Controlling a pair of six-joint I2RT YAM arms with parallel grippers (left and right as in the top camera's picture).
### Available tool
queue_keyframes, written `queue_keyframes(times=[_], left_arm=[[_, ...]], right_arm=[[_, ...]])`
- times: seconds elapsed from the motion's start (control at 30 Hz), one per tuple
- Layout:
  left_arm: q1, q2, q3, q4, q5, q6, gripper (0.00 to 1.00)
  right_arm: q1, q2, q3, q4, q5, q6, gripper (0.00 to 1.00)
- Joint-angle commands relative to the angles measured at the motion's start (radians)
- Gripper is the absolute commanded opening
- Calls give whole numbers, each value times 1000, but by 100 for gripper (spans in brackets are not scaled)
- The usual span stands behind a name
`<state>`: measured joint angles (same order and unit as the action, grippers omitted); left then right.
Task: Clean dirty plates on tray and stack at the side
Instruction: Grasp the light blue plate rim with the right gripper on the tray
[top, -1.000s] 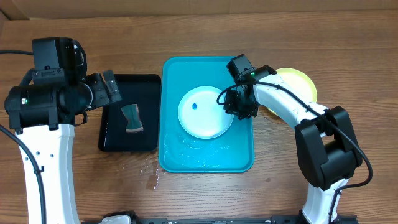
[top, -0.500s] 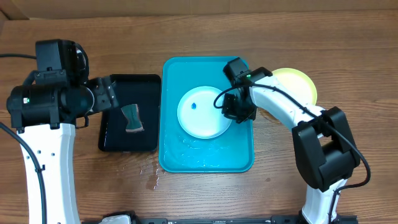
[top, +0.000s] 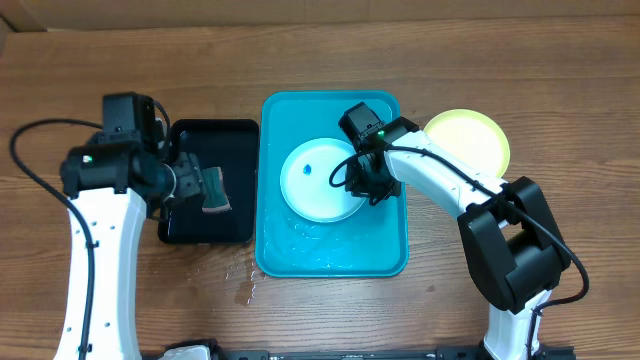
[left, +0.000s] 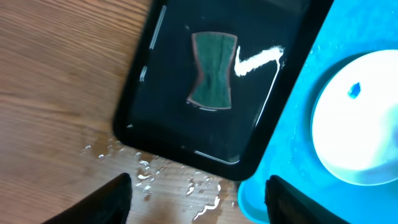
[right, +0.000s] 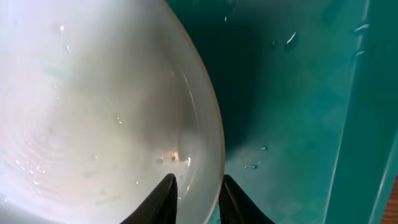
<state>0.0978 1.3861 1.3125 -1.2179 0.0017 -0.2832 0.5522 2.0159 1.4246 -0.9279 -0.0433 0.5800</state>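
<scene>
green sponge (left: 213, 79) flat in black tray (left: 180, 132). turquoise tray (left: 297, 84) at right holds 1 pale plate (left: 357, 134), blue speck (left: 354, 91) on it. droplets (left: 146, 177) on wood (left: 56, 81). left gripper (left: 199, 182) fingers spread apart.

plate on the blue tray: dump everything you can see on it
Round shallow plate, pale near-white, plastic-looking, glossy and wet with droplets. A small blue speck sits left of centre, and a tiny brownish fleck sits near the right rim. It looks flat, face up, in the middle of the turquoise tray. The right gripper straddles its right rim, one finger inside, one outside. Can't tell if it's clamped.
</scene>
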Motion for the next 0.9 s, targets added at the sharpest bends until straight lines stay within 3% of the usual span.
queue_keyframes(times=[0.0, 0.3, 0.57, 0.87], left_arm=[[-6, 0, -58, 43, 59, -13, 65], [-6, 11, -119, 123, 55, -36, 62], [-7, 134, -119, 141, 55, -39, 60], [-7, 282, -119, 143, 115, -32, 40]], right_arm=[[3, -24, -5, 15, 21, 4, 25], [3, -24, -5, 14, 21, -3, 26], [3, -24, -5, 20, 48, -4, 26], [3, -16, -6, 25, 53, -4, 26]])
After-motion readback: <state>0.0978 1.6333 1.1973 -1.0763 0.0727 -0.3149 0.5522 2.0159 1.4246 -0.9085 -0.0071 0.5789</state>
